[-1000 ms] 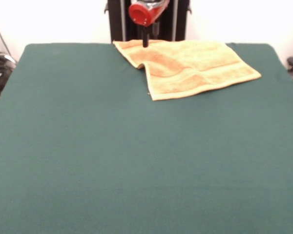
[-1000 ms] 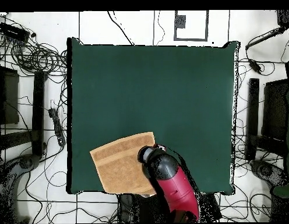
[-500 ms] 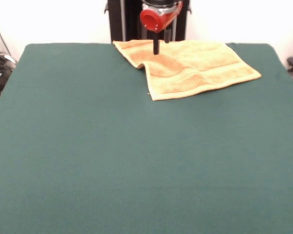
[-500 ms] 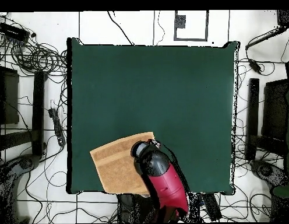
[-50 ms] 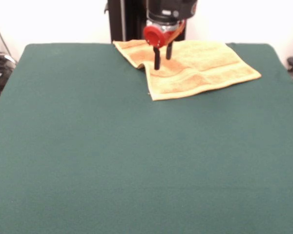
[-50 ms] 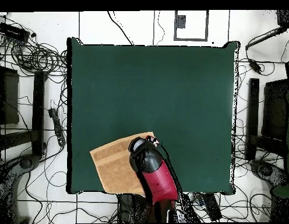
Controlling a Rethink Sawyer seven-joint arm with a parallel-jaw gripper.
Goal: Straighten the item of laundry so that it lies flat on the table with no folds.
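One small orange-yellow towel (image 5: 188, 68) lies at the far side of the big green table (image 5: 136, 161), close to the far edge and a little to the right of the middle in the front view. It is not flat yet. Its left part is folded over on itself, so the left corner makes a bumpy flap, and a soft ridge runs across the cloth. A darker woven band shows near the front edge. In the overhead view the towel (image 6: 112, 169) sits near the bottom edge of the table (image 6: 152, 93), toward the left, and the arm covers its right part.

The gripper (image 5: 163, 58) hangs over the folded left part of the towel. Its two black fingers (image 5: 157, 59) point straight down with a wide gap between them, and nothing is held in them. The tips are still a little way above the cloth. A round red part sits just above the fingers.

A second ago the gripper was higher up and further left, near the towel's far left corner, and only one finger showed. Now it has come down and moved a bit to the right. The towel has not changed its shape or place. In the overhead view the red arm (image 6: 155, 181) has swung further over the towel.
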